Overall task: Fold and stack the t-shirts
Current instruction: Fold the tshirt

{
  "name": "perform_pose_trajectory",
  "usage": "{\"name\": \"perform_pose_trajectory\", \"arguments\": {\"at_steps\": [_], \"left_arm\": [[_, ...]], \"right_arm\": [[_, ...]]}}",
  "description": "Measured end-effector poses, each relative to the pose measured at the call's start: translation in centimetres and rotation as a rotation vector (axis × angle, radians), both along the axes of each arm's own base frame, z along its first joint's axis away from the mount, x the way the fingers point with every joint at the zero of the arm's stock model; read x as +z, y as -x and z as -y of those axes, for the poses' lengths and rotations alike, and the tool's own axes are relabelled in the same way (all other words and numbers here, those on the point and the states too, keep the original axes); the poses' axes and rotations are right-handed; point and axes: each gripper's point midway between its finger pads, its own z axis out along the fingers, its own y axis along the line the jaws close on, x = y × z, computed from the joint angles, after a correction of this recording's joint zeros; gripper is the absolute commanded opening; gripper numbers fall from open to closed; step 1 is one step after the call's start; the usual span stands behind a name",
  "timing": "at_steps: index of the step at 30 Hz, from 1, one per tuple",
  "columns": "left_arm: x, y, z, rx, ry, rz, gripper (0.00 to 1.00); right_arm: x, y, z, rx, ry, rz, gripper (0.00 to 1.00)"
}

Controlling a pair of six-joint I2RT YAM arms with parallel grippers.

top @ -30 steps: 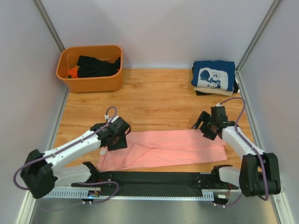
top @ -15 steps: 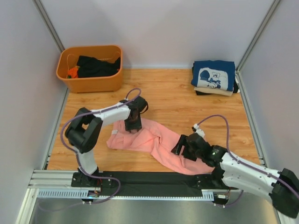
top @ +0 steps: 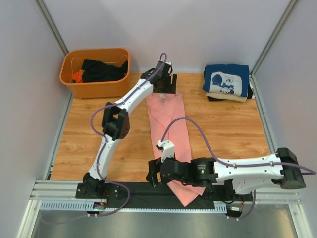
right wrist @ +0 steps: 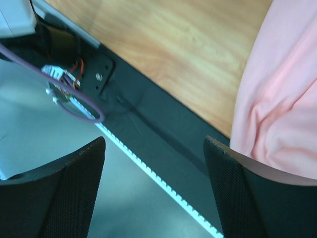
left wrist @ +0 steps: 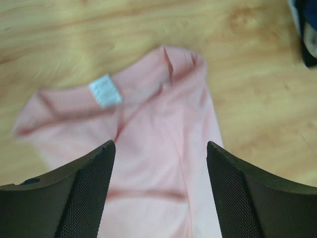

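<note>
The salmon-pink t-shirt (top: 171, 131) lies as a long folded strip from the table's far middle down over the front rail. My left gripper (top: 167, 88) hovers open just above its far end. In the left wrist view the shirt (left wrist: 163, 129) with its white label (left wrist: 105, 90) lies under the open left gripper (left wrist: 161, 147). My right gripper (top: 153, 174) is open and empty beside the shirt's near end, to its left. In the right wrist view the right gripper (right wrist: 154, 141) is over the black rail, and the shirt (right wrist: 277, 104) lies to its right.
A folded stack with the navy cartoon-print shirt (top: 227, 79) on top and a beige one (top: 225, 96) under it sits at the back right. The orange tub (top: 95, 84) at the back left holds a dark shirt (top: 103, 70). The black rail (top: 124, 189) runs along the front edge.
</note>
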Motion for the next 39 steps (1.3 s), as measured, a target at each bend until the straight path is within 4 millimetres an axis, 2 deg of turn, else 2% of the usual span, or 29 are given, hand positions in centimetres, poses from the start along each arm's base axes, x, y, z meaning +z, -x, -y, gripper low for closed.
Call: {"name": "perform_pose_trajectory", "arguments": {"at_steps": [2, 5, 6, 7, 8, 9, 11, 12, 13, 15, 17, 19, 20, 23, 25, 27, 30, 36, 38, 39], "left_arm": [[4.0, 2.5, -1.7, -0.037, -0.018, 0.027, 0.82], [13.8, 5.3, -4.1, -0.056, 0.012, 0.172, 0.82], [17.9, 6.1, -5.2, -0.044, 0.033, 0.246, 0.82], [22.0, 7.2, -6.8, -0.025, 0.056, 0.32, 0.82], [25.1, 8.4, -8.6, -0.001, 0.07, 0.374, 0.82], [28.4, 10.4, -11.3, 0.04, 0.084, 0.438, 0.82], [30.7, 14.2, -16.2, 0.119, 0.077, 0.49, 0.81], [30.9, 16.3, -18.6, 0.157, 0.063, 0.5, 0.81], [30.3, 17.9, -20.0, 0.179, 0.052, 0.497, 0.8], [28.0, 21.7, -22.2, 0.196, 0.031, 0.473, 0.79], [23.6, 24.5, -23.5, 0.196, 0.0, 0.41, 0.79], [18.8, 26.9, -24.8, 0.201, -0.049, 0.329, 0.79], [16.4, 27.9, -25.5, 0.203, -0.078, 0.286, 0.8], [11.8, 30.4, -27.1, 0.202, -0.148, 0.206, 0.8], [10.8, 31.4, -28.0, 0.21, -0.174, 0.2, 0.8], [10.8, 31.6, -28.7, 0.228, -0.19, 0.217, 0.8], [11.0, 31.5, -29.4, 0.253, -0.207, 0.238, 0.8], [10.3, 31.2, -29.7, 0.253, -0.245, 0.226, 0.8], [9.9, 31.0, -29.6, 0.249, -0.258, 0.211, 0.79], [9.7, 30.9, -29.5, 0.248, -0.265, 0.202, 0.79]], "right_arm": [[1.8, -1.7, -0.3, -0.007, -0.01, 0.066, 0.82], [3.8, -6.1, 0.5, -0.078, -0.005, 0.142, 0.8], [4.2, -7.9, 1.2, -0.114, 0.007, 0.16, 0.8], [4.5, -9.9, 2.1, -0.155, 0.024, 0.177, 0.8], [4.9, -11.9, 2.9, -0.196, 0.036, 0.191, 0.8], [5.2, -13.7, 3.7, -0.232, 0.048, 0.199, 0.8], [5.7, -17.5, 5.1, -0.302, 0.074, 0.204, 0.8], [5.6, -19.1, 5.4, -0.323, 0.09, 0.199, 0.8], [5.5, -20.9, 5.7, -0.344, 0.103, 0.192, 0.8], [4.1, -23.9, 5.8, -0.362, 0.15, 0.16, 0.78], [1.6, -27.0, 5.6, -0.371, 0.215, 0.108, 0.76], [-1.9, -29.3, 5.1, -0.357, 0.28, 0.043, 0.76], [-3.4, -29.9, 4.9, -0.347, 0.304, 0.018, 0.76], [-8.5, -30.3, 4.5, -0.299, 0.402, -0.08, 0.76], [-10.4, -30.7, 4.2, -0.281, 0.441, -0.125, 0.75], [-11.5, -31.7, 3.5, -0.271, 0.453, -0.153, 0.75], [-11.7, -33.9, 3.2, -0.286, 0.446, -0.175, 0.75], [-11.7, -41.9, 3.6, -0.361, 0.393, -0.177, 0.73], [-11.6, -44.8, 4.1, -0.393, 0.354, -0.167, 0.68], [-11.5, -46.2, 4.4, -0.408, 0.327, -0.165, 0.68]]}}
